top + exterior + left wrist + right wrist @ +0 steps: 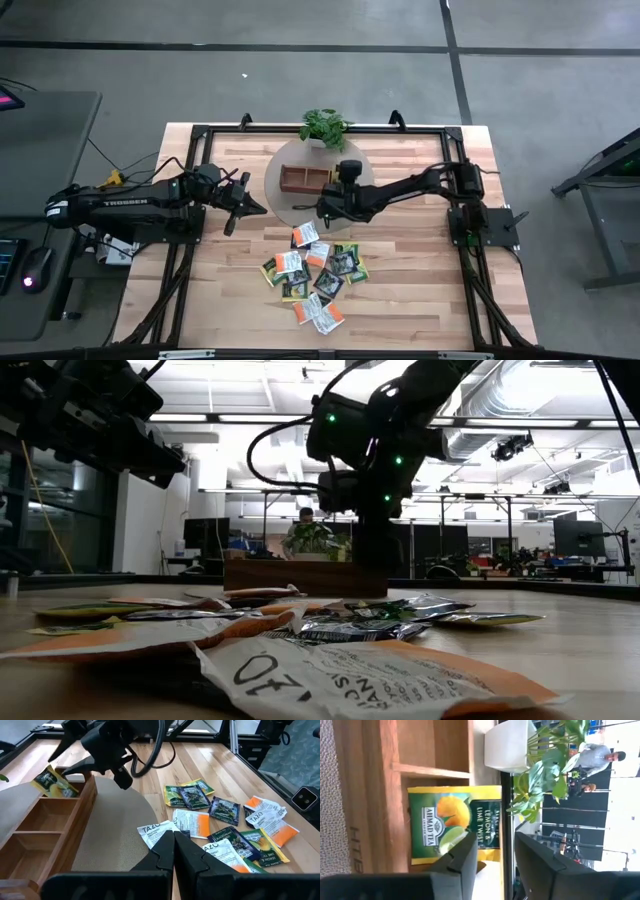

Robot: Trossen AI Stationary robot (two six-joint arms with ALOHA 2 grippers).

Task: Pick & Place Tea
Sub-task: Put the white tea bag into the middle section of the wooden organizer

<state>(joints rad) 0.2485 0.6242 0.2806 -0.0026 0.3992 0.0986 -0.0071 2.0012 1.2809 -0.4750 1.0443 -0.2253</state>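
A yellow-green tea sachet [450, 822] stands on edge, tilted, in the right end compartment of the brown wooden tray [300, 180], as the left wrist view also shows the sachet [52, 784]. My right gripper [495, 855] hangs open over that compartment, and the sachet's edge shows between its fingers. The other tea sachets [315, 275] lie in a loose heap on the table nearer the front. My left gripper [258, 210] hovers shut and holding nothing at the left edge of the round mat [285, 205]. My right gripper's fingers stand apart on either side of the sachet's edge [490, 845], coming at it slanting down from the table's front. One finger [462, 862] overlaps the sachet in the wrist view. I cannot tell whether it touches the sachet, which rests in the tray.
The tray sits on a round grey mat, with a potted plant [325, 127] in a white pot just behind it. Black frame rails [470, 240] run along the table's sides. A person [597, 755] is in the room beyond the table.
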